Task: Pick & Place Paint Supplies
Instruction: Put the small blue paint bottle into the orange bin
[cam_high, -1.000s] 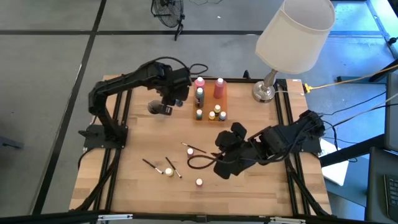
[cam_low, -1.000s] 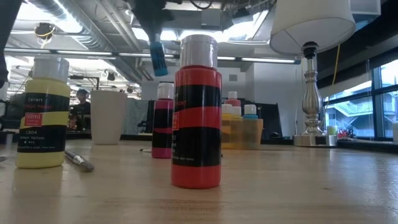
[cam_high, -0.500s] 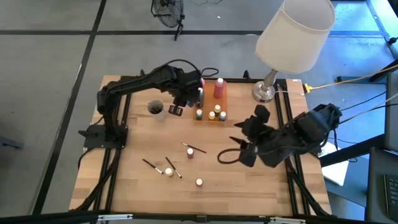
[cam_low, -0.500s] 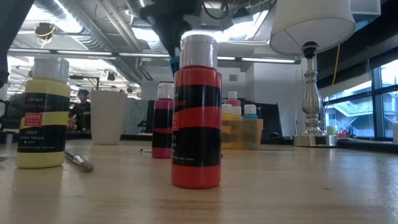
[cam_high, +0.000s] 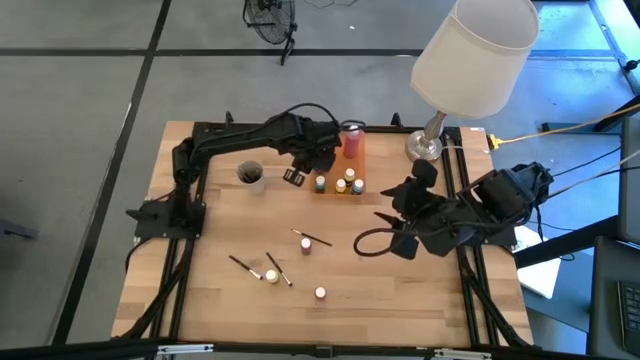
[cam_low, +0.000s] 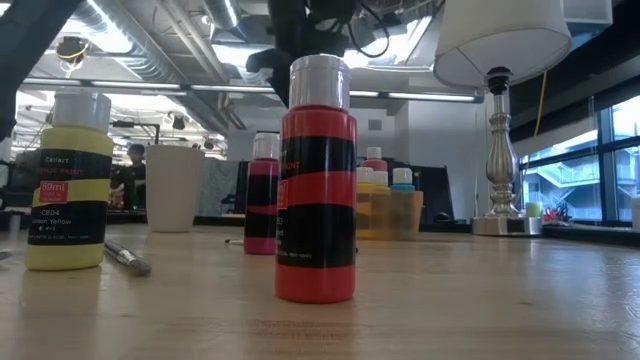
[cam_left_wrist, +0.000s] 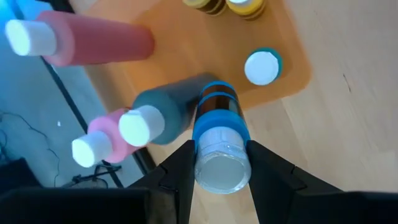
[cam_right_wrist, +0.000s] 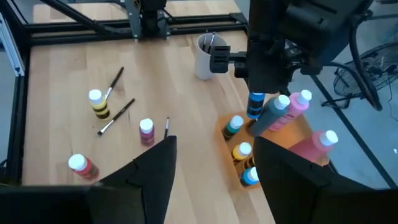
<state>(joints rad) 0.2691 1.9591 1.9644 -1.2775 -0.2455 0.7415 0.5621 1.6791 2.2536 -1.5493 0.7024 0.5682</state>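
Left hand (cam_left_wrist: 219, 163) clamps a blue-banded paint bottle (cam_left_wrist: 219, 149), upright, directly over the orange tray (cam_left_wrist: 186, 56) near the tabletop's far edge. Right hand (cam_high: 400, 238), open and empty, waits by the right edge.

Red-and-black banded bottle (cam_low: 316, 190), silver cap (cam_low: 319, 80)

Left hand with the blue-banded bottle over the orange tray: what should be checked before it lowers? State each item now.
1. Left hand grips the blue-banded bottle: ok, fingers on both sides.
2. Bottle above the orange tray: ok; which free spot is meant, cannot tell.
3. Grey bottle close beside the held one: not ok, contact seems likely.
4. Right hand clear of the tray: ok, empty and open, off to the side.
5. Loose bottles and brushes remaining on the table: ok, none near the tray.
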